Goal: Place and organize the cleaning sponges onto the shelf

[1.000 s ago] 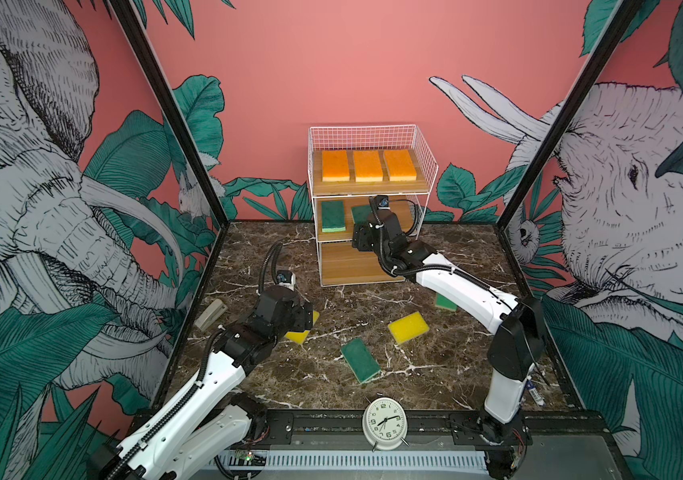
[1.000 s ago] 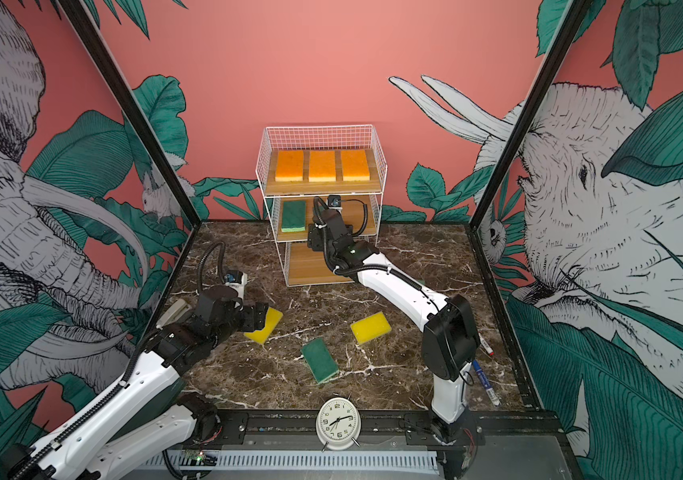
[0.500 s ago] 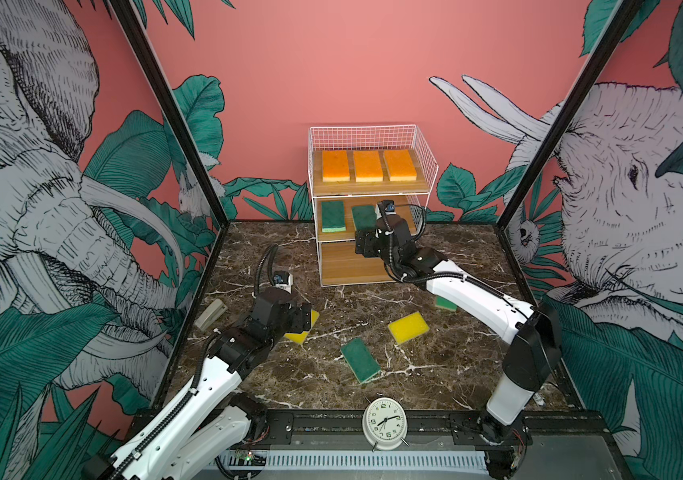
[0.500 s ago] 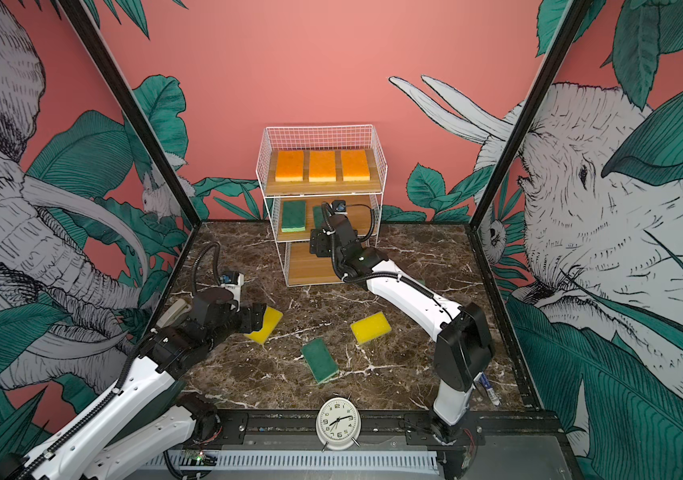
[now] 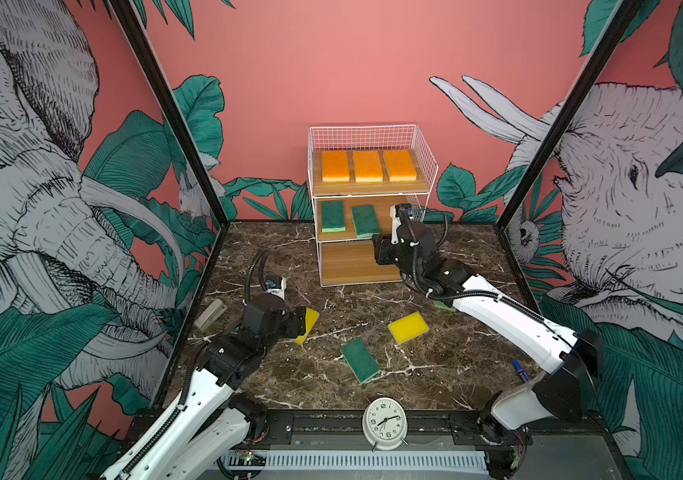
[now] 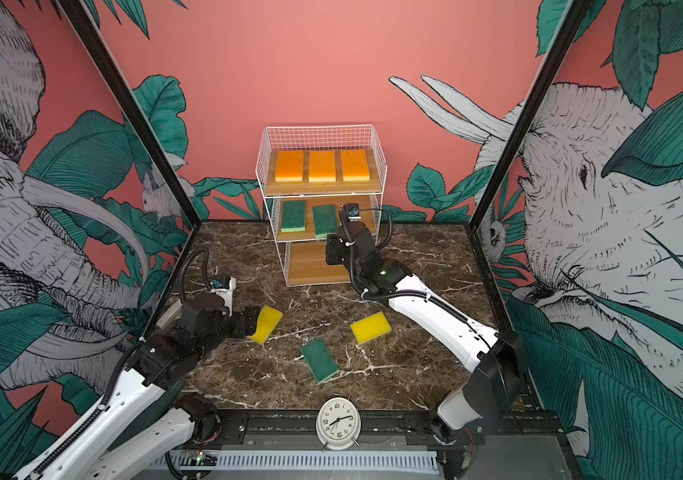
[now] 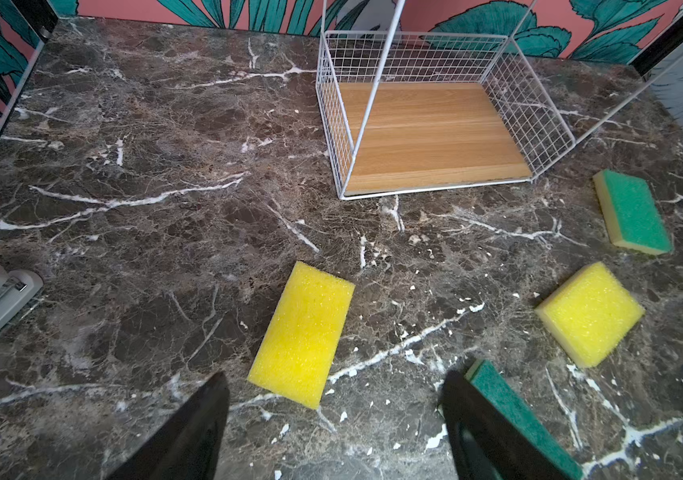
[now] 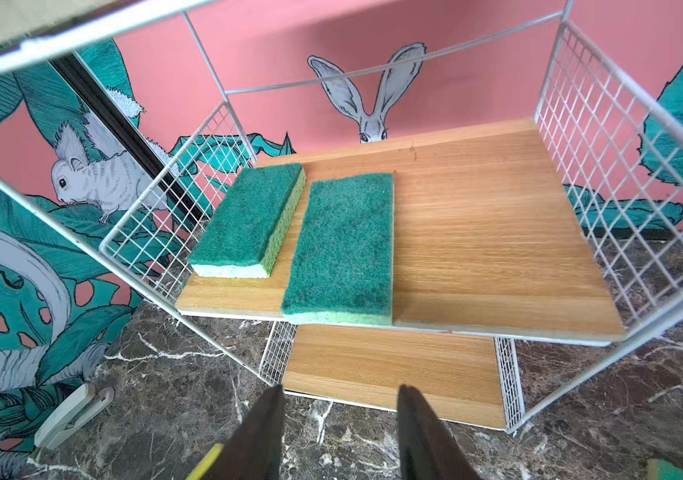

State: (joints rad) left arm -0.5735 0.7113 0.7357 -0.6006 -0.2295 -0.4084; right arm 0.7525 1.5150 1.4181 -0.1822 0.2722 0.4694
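Observation:
On the shelf (image 5: pixel 348 262), three orange sponges (image 5: pixel 367 165) fill the top tier and two dark green sponges (image 8: pixel 248 220) (image 8: pixel 341 249) lie side by side on the middle tier. The bottom board (image 7: pixel 435 133) is bare. My right gripper (image 8: pixel 337 428) hangs open and empty just in front of the shelf (image 6: pixel 310 266). My left gripper (image 7: pixel 335 399) is open wide over the table, with a yellow sponge (image 7: pixel 302 332) just beyond its fingertips. Also on the table are a second yellow sponge (image 5: pixel 408 327), a green sponge (image 5: pixel 359 359) and another green one (image 7: pixel 630 212) near the right arm.
A grey stapler (image 5: pixel 210 313) lies by the left wall. A white alarm clock (image 5: pixel 384 422) stands at the front edge. A blue pen (image 5: pixel 520 370) lies near the right arm's base. Painted walls close in the marble table on both sides.
My right gripper has backed out of the middle tier, leaving the second green sponge there, and its jaws have narrowed. My left gripper has edged back from the yellow sponge.

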